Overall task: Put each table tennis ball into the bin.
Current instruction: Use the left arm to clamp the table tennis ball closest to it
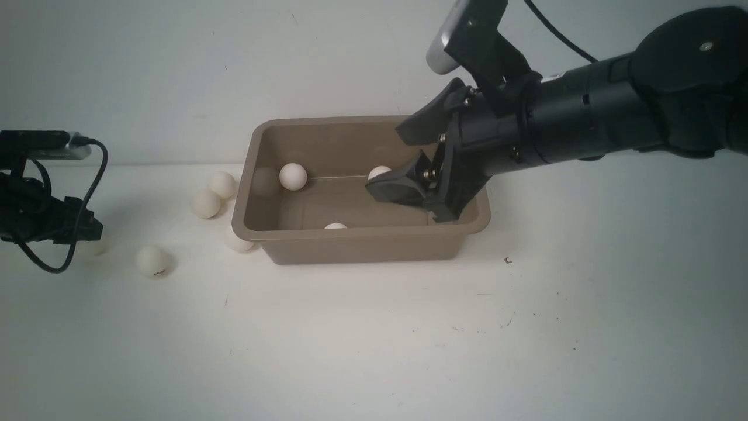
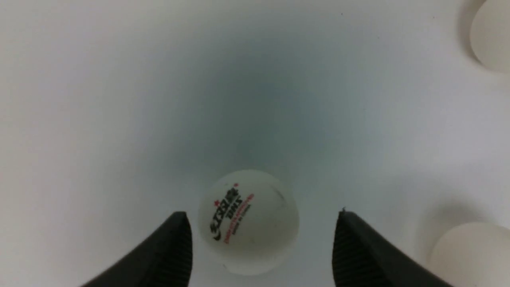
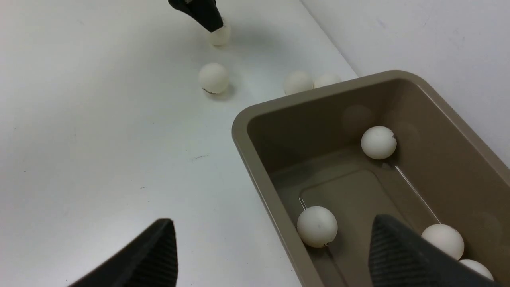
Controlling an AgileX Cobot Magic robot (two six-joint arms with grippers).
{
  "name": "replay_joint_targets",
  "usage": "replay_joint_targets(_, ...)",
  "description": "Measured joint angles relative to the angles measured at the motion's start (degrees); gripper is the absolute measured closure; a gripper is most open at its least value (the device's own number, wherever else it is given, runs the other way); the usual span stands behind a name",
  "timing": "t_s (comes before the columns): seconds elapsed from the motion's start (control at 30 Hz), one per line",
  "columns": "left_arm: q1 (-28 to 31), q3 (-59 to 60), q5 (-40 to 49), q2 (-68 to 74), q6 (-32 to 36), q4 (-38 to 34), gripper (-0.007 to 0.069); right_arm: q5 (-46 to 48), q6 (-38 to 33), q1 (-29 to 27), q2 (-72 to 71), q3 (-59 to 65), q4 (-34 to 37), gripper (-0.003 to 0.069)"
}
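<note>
The nearest ball [image 2: 249, 221] lies on the white table [image 2: 119, 119] with its printed logo turned up, just beyond the fingertips [image 2: 171, 255] of my left gripper [image 2: 261, 215]. The jaws stand partly apart and hover above it, with a sliver of table showing on each side, so the left gripper is released and grasps nothing. From the front I see a second ball [image 1: 153, 261] lying loose on the table just beside that gripper. Two balls [image 1: 222, 184] [image 1: 206, 204] sit side by side off the left end of the bin [image 1: 362, 248], and a fifth ball [image 1: 238, 240] rests against its front left corner. The bin stands on the table near the back wall [image 1: 175, 70]. Inside it, one ball [image 1: 293, 176] lies toward the back left, one [image 1: 335, 225] peeks over the front rim, and one [image 1: 380, 172] is half hidden behind my right gripper [image 1: 385, 159]. The right wrist view shows a fourth ball [image 3: 476, 269] in the bin, just beside that last one. The right gripper hangs over the right end of the bin with its jaws spread wide. It is empty, and I see it touching neither a ball nor the bin.
</note>
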Motion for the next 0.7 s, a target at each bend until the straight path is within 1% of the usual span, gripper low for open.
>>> replay_joint_targets(0.17, -0.4, 0.0, -1.7, 1.5, 0.5, -0.2, 0.0195, 0.0, -0.1, 0.0, 0.0, 0.0, 0.0, 0.0071)
replay_joint_targets(0.33, -2.9, 0.0, -4.6, 3.6, 1.6, -0.3, 0.0197, 0.0, -0.2, 0.0, 0.0, 0.0, 0.0, 0.0071)
replay_joint_targets(0.37, -3.5, 0.0, -5.3, 3.8, 1.6, -0.3, 0.0204, 0.0, -0.2, 0.0, 0.0, 0.0, 0.0, 0.0071)
replay_joint_targets(0.4, -4.5, 0.0, -6.0, 4.0, 1.8, -0.3, 0.0234, 0.0, -0.2, 0.0, 0.0, 0.0, 0.0, 0.0071)
replay_joint_targets(0.43, -4.5, 0.0, -6.0, 4.0, 1.8, -0.4, 0.0241, 0.0, -0.2, 0.0, 0.0, 0.0, 0.0, 0.0071)
replay_joint_targets(0.47, -5.3, 0.0, -7.1, 4.2, 1.9, -0.5, 0.0272, 0.1, -0.2, 0.0, 0.0, 0.0, 0.0, 0.0071)
replay_joint_targets(0.7, -7.6, 0.0, -8.2, 3.8, 3.9, -0.3, 0.0272, 0.6, -0.2, 0.0, 0.0, 0.0, -0.1, 0.0071)
